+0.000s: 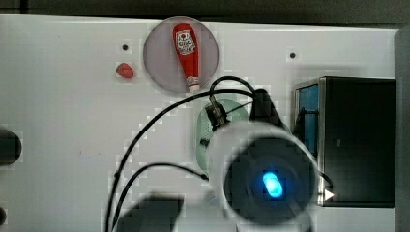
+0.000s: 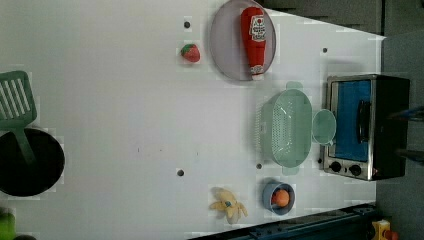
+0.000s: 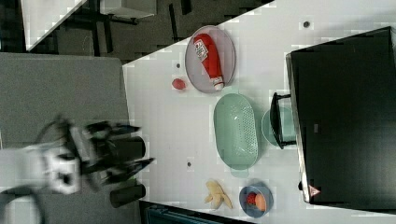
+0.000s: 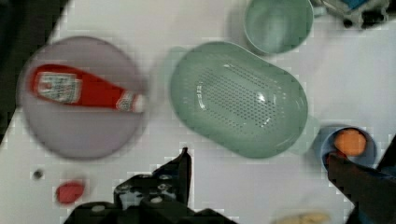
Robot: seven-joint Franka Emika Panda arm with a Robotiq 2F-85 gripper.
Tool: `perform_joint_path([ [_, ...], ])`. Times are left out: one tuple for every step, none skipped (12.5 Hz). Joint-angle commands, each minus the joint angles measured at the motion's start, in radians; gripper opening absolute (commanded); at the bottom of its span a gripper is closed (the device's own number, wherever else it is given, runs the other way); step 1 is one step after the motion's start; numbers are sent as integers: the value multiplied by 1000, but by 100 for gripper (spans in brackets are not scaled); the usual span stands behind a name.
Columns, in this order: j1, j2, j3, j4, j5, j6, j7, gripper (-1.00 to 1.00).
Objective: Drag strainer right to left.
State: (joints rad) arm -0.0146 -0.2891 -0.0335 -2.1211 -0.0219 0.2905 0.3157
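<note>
The strainer (image 2: 286, 127) is a pale mint-green oblong colander with a dotted bottom, lying on the white table (image 2: 125, 100) beside the toaster oven. It also appears in the right view, strainer (image 3: 236, 130), and in the wrist view, strainer (image 4: 238, 98). In the top view my arm (image 1: 263, 179) covers most of the strainer (image 1: 207, 133). My gripper (image 4: 257, 156) is open and empty, raised above the table, with one dark finger (image 4: 182, 170) short of the strainer's long side. The right view shows the gripper (image 3: 145, 144) blurred at its left, fingers spread.
A round mint cup (image 2: 324, 126) sits between the strainer and the toaster oven (image 2: 362, 125). A ketchup bottle (image 2: 254, 35) lies on a grey plate (image 2: 225, 45), beside a strawberry (image 2: 190, 52). A banana (image 2: 228, 204), a blue bowl (image 2: 278, 197), a spatula (image 2: 15, 100) and a black pan (image 2: 30, 162) also sit here.
</note>
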Motion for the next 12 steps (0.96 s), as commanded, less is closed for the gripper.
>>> perform_joint_path([
  [-4,134,8,-166,11,181,179,100],
  [-4,168,12,-206,11,262,211,100],
  [-3,205,16,-239,11,340,247,100],
  [-3,249,19,-264,11,410,280,100],
  [-2,296,24,-284,11,470,307,100],
  [1,345,30,-298,11,522,341,100],
  [7,390,33,-304,11,574,372,100],
  [12,433,39,-305,11,627,397,100],
  [18,473,42,-305,11,671,415,100],
  [25,508,42,-305,11,704,425,100],
  [30,537,41,-306,11,727,425,100],
  [34,563,41,-307,12,744,425,100],
])
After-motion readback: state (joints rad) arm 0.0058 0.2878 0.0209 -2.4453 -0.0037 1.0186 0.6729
